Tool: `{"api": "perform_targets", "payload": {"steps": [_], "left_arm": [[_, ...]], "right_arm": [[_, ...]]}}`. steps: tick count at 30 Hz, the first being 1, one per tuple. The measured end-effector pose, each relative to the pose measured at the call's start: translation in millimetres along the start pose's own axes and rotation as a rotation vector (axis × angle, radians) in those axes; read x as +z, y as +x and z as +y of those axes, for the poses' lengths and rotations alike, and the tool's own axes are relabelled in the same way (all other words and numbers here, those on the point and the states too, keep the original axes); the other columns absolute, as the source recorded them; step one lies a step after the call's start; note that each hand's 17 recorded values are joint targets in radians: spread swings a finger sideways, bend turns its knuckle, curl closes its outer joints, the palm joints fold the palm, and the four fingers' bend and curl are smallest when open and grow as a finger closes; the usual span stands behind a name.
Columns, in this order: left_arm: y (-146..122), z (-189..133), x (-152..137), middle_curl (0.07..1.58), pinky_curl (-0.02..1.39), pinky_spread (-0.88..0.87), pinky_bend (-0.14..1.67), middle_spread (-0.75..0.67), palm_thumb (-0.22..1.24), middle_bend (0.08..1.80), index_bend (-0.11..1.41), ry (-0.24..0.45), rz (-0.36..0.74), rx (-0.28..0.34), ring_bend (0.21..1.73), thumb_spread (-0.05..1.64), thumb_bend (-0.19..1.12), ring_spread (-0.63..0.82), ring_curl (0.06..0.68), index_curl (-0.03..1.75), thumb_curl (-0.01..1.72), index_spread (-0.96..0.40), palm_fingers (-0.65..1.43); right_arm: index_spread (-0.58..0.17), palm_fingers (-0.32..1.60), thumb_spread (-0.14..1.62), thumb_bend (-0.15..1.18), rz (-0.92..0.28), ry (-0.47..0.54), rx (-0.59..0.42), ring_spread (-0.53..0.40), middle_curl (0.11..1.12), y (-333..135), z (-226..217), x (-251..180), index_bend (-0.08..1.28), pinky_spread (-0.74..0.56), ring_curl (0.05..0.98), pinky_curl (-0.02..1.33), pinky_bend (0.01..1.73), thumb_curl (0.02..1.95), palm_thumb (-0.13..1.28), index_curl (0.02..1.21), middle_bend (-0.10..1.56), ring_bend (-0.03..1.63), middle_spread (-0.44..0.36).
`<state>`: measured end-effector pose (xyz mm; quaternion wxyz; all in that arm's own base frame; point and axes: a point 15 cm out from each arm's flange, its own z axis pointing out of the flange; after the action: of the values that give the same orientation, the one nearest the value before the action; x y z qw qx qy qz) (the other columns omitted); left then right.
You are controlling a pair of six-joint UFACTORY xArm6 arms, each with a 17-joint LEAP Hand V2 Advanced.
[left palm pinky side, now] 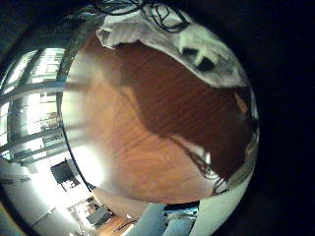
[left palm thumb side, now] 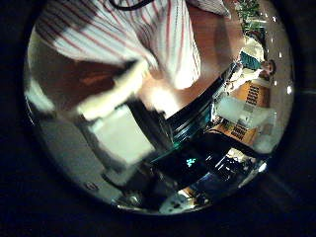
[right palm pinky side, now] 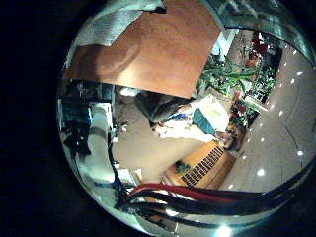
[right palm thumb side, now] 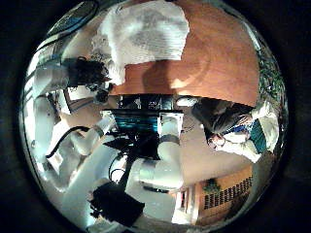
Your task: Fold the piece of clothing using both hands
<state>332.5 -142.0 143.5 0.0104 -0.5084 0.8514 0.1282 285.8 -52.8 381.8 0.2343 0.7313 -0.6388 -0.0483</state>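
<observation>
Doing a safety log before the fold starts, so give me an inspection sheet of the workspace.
surface: wooden table, mostly bare
job's things: striped piece of clothing lying at the table's edge, bunched, not folded
clutter: nothing seen
robot hands: left robot hand close over the clothing; right robot hand beside the cloth's edge; grip of either cannot be told
cables: red and black ones by the right robot hand
surroundings: large windows on one side, potted plants beyond the table
</observation>
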Motion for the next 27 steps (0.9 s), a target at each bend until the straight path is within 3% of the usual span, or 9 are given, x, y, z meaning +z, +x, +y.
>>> {"api": "perform_targets", "payload": {"steps": [7, 15, 22, 27], "left_arm": [[-5.8, -11.6, -32.1, 0.84, 0.56, -0.53, 1.11, -0.33, 0.82, 0.83, 0.34, 0.025, -0.001, -0.006, 1.28, 1.12, 0.11, -0.45, 0.457, 0.29, 0.49, -0.28, 1.01], [-5.3, -2.8, -64.2, 0.98, 0.61, -0.59, 1.18, -0.46, 0.85, 0.84, 0.45, -0.100, -0.004, 0.031, 1.33, 1.17, 0.08, -0.46, 0.499, 0.40, 0.54, -0.44, 0.94], [-7.1, -6.0, -84.4, 1.08, 0.63, -0.61, 1.23, -0.53, 0.87, 0.85, 0.47, -0.199, 0.010, 0.050, 1.38, 1.21, 0.05, -0.46, 0.521, 0.50, 0.57, -0.53, 0.88], [-5.7, -9.1, -95.3, 1.12, 0.65, -0.61, 1.26, -0.56, 0.87, 0.85, 0.46, -0.222, 0.033, 0.052, 1.41, 1.22, 0.03, -0.46, 0.531, 0.60, 0.58, -0.57, 0.85]], "right_arm": [[-0.352, 0.30, 1.18, -0.02, 0.001, -0.022, -0.013, 0.049, 0.37, -3.8, -5.1, 9.1, 0.13, 0.31, 0.258, 0.23, 0.58, 0.16, -0.01, 0.26, 0.30, 0.66, -0.022], [-0.326, 0.33, 1.18, 0.00, 0.023, -0.088, -0.083, -0.096, 0.40, -23.4, -40.0, 42.5, 0.15, 0.17, 0.293, 0.23, 0.62, 0.20, 0.10, 0.25, 0.37, 0.77, -0.080], [-0.294, 0.25, 1.15, -0.01, -0.045, -0.043, -0.127, -0.104, 0.40, -54.3, -76.4, 87.4, 0.17, 0.15, 0.290, 0.23, 0.65, 0.23, 0.18, 0.27, 0.37, 0.74, -0.084], [-0.271, 0.21, 1.11, -0.02, -0.087, -0.015, -0.130, -0.078, 0.40, -68.3, -90.8, 117.4, 0.17, 0.17, 0.284, 0.22, 0.65, 0.24, 0.21, 0.29, 0.36, 0.71, -0.064]]}}
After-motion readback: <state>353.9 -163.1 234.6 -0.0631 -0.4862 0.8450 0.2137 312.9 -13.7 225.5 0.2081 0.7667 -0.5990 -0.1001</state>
